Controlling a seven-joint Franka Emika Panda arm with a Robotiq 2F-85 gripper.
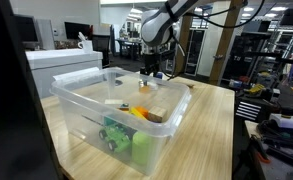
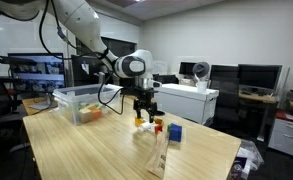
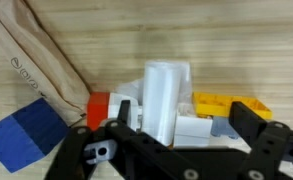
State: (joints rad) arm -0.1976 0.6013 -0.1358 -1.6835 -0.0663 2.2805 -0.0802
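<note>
Though bag point(image 3: 36, 55) print is illegible, the end effector point(image 3: 181, 118) gapes — above white block point(image 3: 166, 88).

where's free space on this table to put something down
The widest bare wood on the table is between the clear bin and the paper bag. It is crowded under the open gripper: the white block, yellow block, red block and blue block cluster there beside the bag.
</note>
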